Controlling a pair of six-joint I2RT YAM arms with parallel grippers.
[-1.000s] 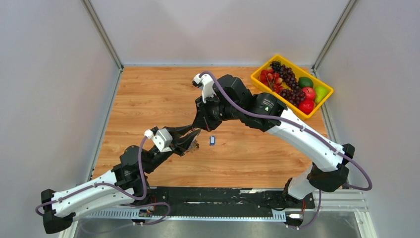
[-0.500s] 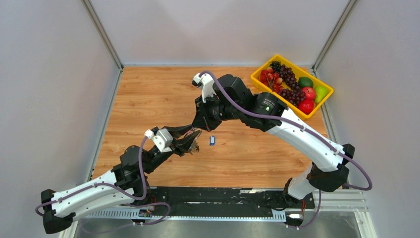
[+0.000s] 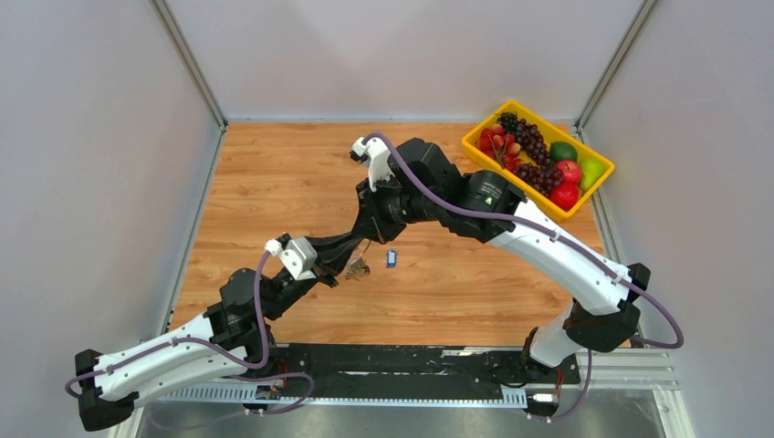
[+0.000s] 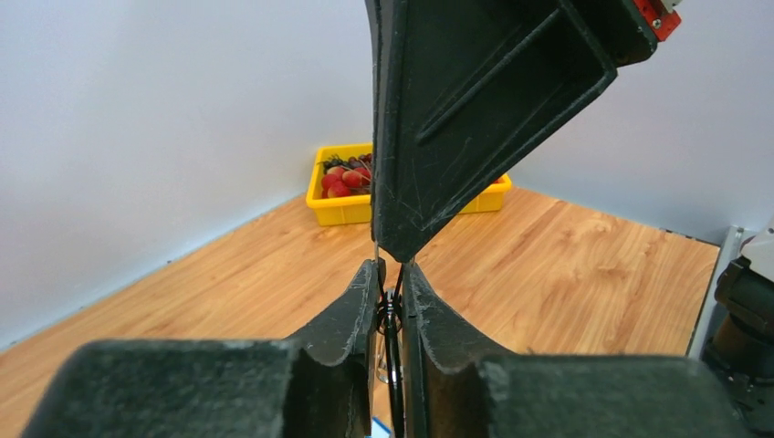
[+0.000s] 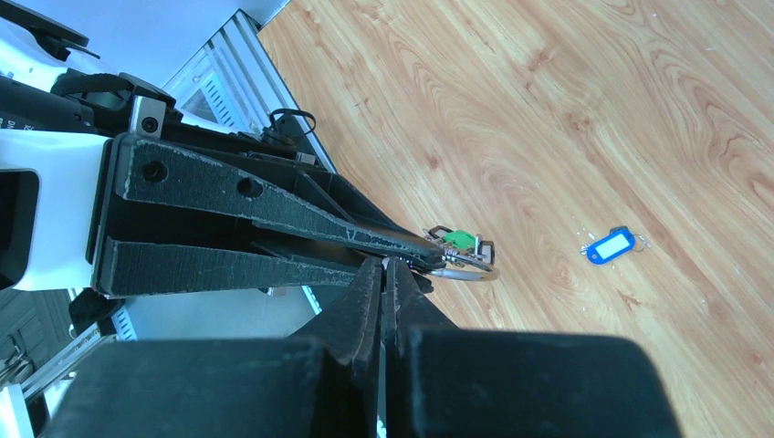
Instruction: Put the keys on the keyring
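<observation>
Keyring (image 5: 470, 271) is pinched in the left claw (image 4: 391, 274), fingers squeezed nearly together on the wire, and a green-tagged key (image 5: 463, 240) looks to be hanging on it just past the tips. Right claw (image 5: 383, 269) is closed tight and nosed right up against those tips; can't tell if it's got any wire itself. Compared to a second ago the pair has barely moved, and the bunch still dangles clear of the table (image 3: 274, 182). Blue-tagged key (image 5: 610, 245) lies alone on the wood nearby, so I'd guess that one's next.
</observation>
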